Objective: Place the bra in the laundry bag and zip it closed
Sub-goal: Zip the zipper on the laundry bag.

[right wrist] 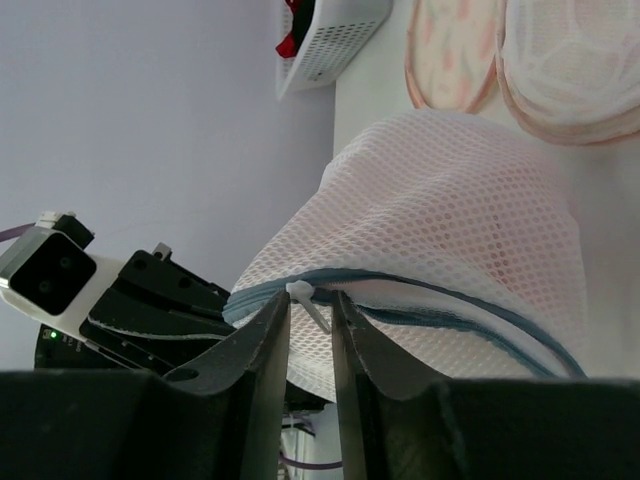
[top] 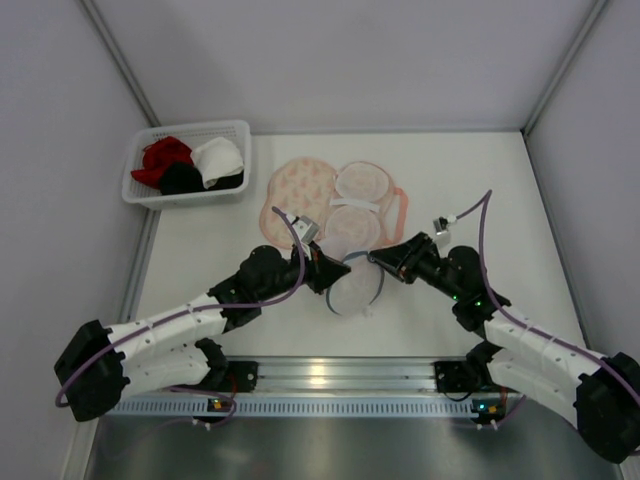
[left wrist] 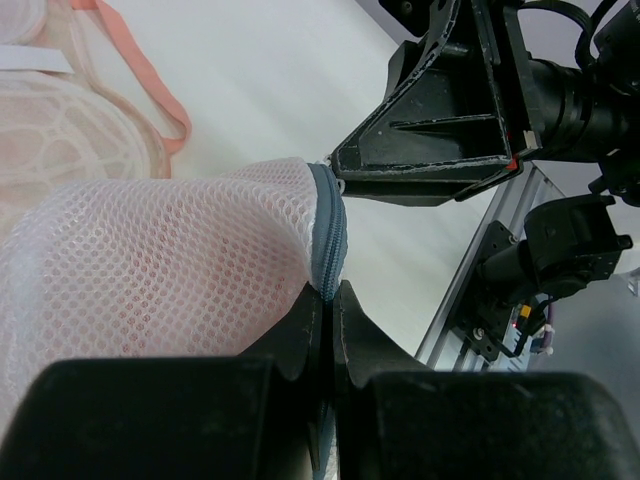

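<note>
The laundry bag [top: 355,290] I hold is a round white mesh pouch with a blue-grey zip [left wrist: 328,230], lifted just above the table between both arms. A pale pink tint shows through its mesh [left wrist: 150,260]; the bra itself is not plainly seen. My left gripper [top: 338,277] is shut on the zip rim in the left wrist view [left wrist: 328,292]. My right gripper [top: 376,258] faces it from the right, its jaws [right wrist: 310,298] closing around the white zip pull [right wrist: 303,294] at the end of the zip [right wrist: 430,300].
A peach floral round bag [top: 300,190] lies open behind, with peach-rimmed mesh halves [top: 352,228] and an orange strap loop [top: 402,208]. A white basket [top: 137,170] at back left holds red [top: 165,155], black [top: 180,178] and white [top: 218,158] garments. Walls enclose three sides.
</note>
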Controlling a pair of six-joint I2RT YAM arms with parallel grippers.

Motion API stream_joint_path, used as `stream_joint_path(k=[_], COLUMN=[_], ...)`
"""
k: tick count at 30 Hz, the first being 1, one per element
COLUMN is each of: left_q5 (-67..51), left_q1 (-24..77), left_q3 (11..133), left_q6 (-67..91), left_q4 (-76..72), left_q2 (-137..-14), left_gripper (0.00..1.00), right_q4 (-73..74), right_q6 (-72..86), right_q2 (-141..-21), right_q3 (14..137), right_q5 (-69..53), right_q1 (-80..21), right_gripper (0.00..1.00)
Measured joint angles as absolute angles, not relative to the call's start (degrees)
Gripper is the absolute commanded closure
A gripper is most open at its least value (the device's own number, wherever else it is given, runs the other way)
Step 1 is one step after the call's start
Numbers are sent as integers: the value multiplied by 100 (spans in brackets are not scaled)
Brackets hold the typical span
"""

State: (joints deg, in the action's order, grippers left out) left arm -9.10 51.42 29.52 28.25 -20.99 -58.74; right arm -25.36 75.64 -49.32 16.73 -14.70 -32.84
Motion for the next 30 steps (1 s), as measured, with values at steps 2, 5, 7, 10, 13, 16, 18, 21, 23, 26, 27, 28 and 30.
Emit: stream_joint_path(k=[2, 5, 7, 10, 13, 16, 18, 21, 23, 26, 27, 28, 30], left_q5=[-908, -895, -893, -895, -899, -917, -917, -917, -917, -917, -917, -917, -917], left_q1=[5142, 5142, 5142, 5142, 5142, 5142, 5142, 5142, 5142, 5142, 5142, 5142, 5142], left_q3=[2952, 2952, 2952, 2952, 2952, 2952, 2952, 2952, 2952, 2952, 2952, 2952, 2952], left_q6=[2821, 2816, 2816, 2818, 2818, 2821, 2823, 2825, 2825, 2840, 2840, 2840, 2840], left_q4=[-2102, -2099, -2099, -2099, -2102, -2102, -2102, -2102, -2102, -2099, -2099, -2099, -2102], left_q2=[-5861, -5861, -5861, -5861, -5863, -5865, -5865, -5865, -5865, -5865, -5865, -5865, -5865], left_gripper=[100, 100, 100, 100, 100, 100, 100, 100, 100, 100, 100, 100, 79], right_q4=[-2477, -2397, -2388, -2392, -2403, -2443, -2443, -2436, -2418, -2303, -2237, -2171, -1966], right_q6=[7509, 7404, 7358, 7306, 7244, 7192, 7155, 7109, 7048, 6899, 6836, 6766, 6587], right_q2=[-4969, -4980, -4987, -4991, -4989, -4989, -4989, -4989, -4989, -4947, -4915, -4873, -4790], right_q3=[1697, 1706, 1706, 1710, 1756, 1778, 1778, 1778, 1780, 1791, 1813, 1833, 1925], right_q5=[-1487, -1518, -1533, -1551, -1553, -1551, -1549, -1546, -1531, -1505, -1487, -1468, -1437], right_q1=[-3284, -3286, -3288, -3288, -3288, -3288, -3288, -3288, -3288, -3297, -3299, -3301, -3312], right_gripper=[72, 77, 79, 82, 84, 94, 100, 100, 100, 100, 100, 100, 100])
